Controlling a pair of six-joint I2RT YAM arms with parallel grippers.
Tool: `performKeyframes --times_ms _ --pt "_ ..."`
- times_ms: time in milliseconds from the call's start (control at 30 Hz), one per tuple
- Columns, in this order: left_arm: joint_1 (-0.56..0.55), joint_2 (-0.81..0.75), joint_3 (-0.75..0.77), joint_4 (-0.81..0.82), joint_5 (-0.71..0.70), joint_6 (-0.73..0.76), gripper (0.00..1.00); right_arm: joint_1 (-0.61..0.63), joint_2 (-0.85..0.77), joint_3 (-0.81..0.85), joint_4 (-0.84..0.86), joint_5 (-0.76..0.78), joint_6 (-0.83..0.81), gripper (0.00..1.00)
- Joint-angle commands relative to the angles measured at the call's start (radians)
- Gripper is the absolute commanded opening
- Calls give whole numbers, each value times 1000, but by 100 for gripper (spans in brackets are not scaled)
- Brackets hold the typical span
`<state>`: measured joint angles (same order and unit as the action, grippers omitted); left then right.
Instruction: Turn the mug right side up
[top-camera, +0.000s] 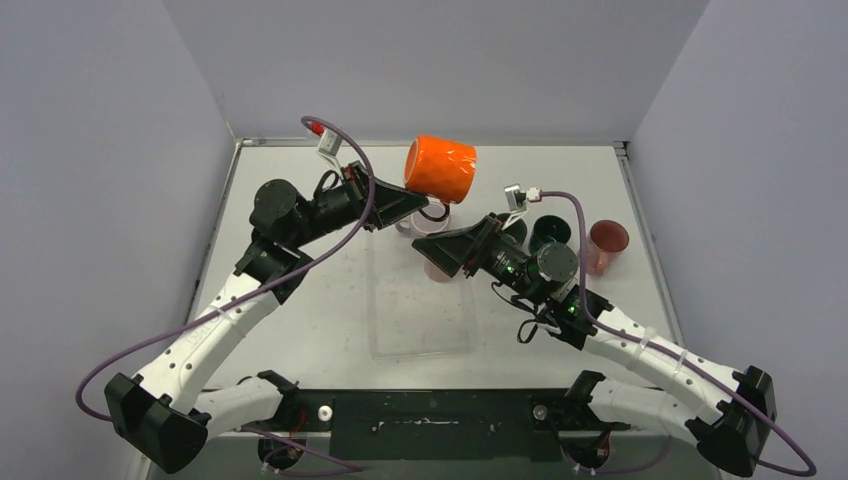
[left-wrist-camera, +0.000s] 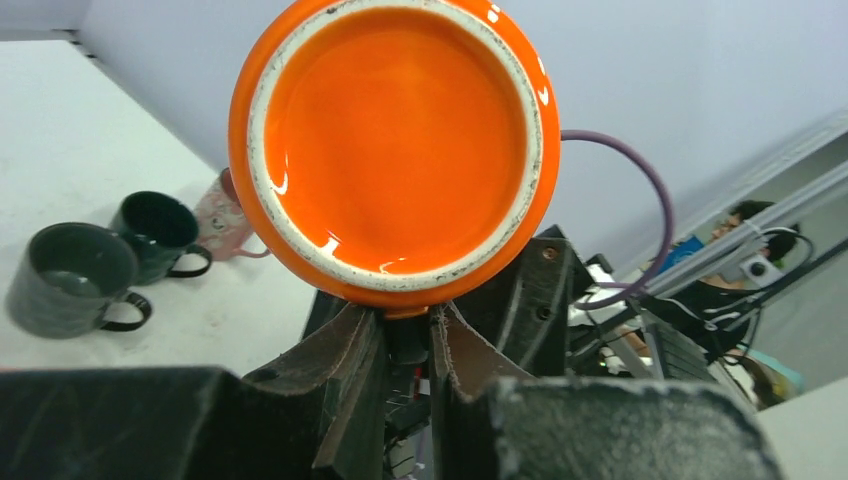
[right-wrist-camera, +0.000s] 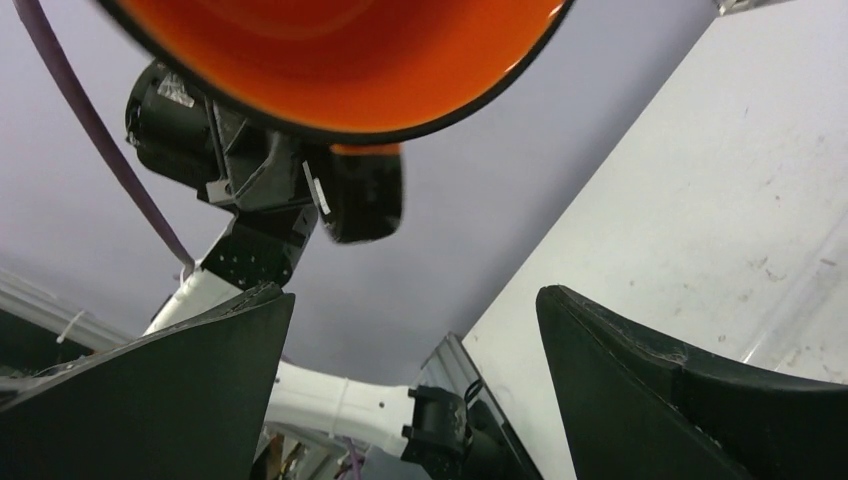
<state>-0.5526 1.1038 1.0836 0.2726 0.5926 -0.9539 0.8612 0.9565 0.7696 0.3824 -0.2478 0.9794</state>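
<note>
Mid-flip I reckon: left fingers (left-wrist-camera: 350, 350) grip the glossy orange ceramic mug (top-camera: 440, 168) by its handle, sideways in mid-air at 12 o'clock, right fingers (right-wrist-camera: 640, 380) gaping empty, so next the right hand takes it by the handle from the left.

Left arm (top-camera: 225, 315): base at the near-left corner, white forearm running up and inward, elbow bent, wrist turned toward centre. Left hand (top-camera: 424, 208): raised off the worktop (top-camera: 310, 340), fingers (left-wrist-camera: 345, 360) pressed close together, clamped on the handle of the orange mug (top-camera: 440, 168), which hangs in the air on its side.

Right arm (top-camera: 640, 340): base at the near-right corner, forearm angled up and inward, wrist pointing left toward the other hand. Right hand (top-camera: 432, 250): sits just below and right of the left hand, under the mug, fingers (right-wrist-camera: 690, 400) spread wide, nothing between them, not touching the mug
</note>
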Motion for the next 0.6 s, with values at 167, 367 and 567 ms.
performKeyframes --times_ms 167,367,567 --pt "18 11 15 286 92 -146 0 10 17 65 187 193 -8 92" --pt "26 22 12 307 101 -165 0 10 40 93 215 189 -14 83" --pt "28 22 11 320 116 -170 0 10 46 103 233 207 5 49"
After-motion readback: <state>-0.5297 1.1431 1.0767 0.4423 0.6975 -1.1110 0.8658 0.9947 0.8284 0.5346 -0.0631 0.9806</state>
